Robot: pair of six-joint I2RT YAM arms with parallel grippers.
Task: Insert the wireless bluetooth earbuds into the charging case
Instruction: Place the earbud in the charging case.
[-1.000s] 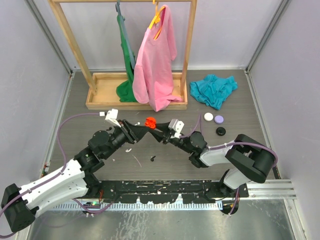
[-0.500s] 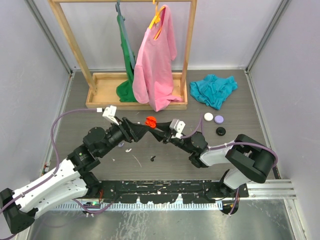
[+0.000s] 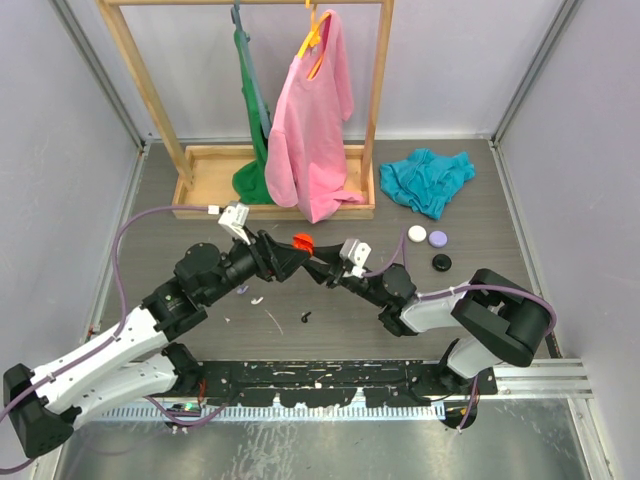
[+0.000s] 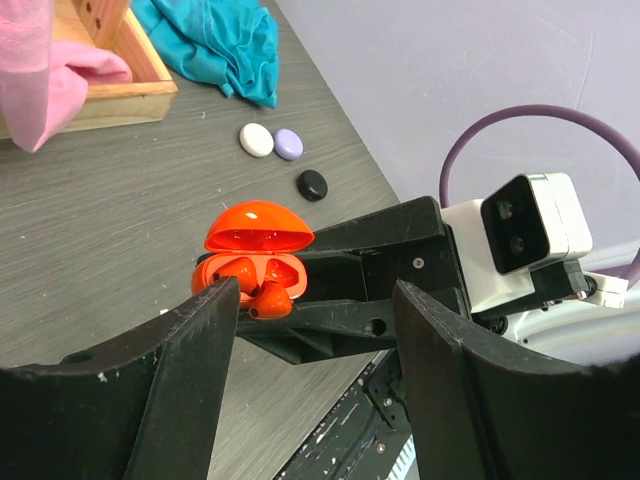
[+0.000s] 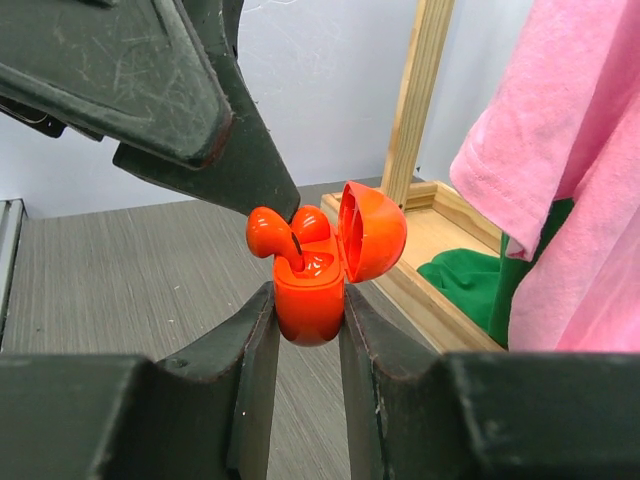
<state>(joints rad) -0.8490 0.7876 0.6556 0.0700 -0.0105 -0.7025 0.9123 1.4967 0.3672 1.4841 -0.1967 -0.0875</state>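
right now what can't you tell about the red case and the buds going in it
- Top view: the red case is tiny, squeezed by the right gripper with the open left gripper crowding it; contents not visible.
- Right wrist: a left finger overlaps the raised red earbud; seating unclear.
- Left wrist: the case's underside hides behind a left gripper finger.
- Top view: dark speck too small to name.

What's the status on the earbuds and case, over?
Right gripper shut on open red case. Left gripper open, close beside it. One red earbud sits tilted, not flush. Nothing else in the way.
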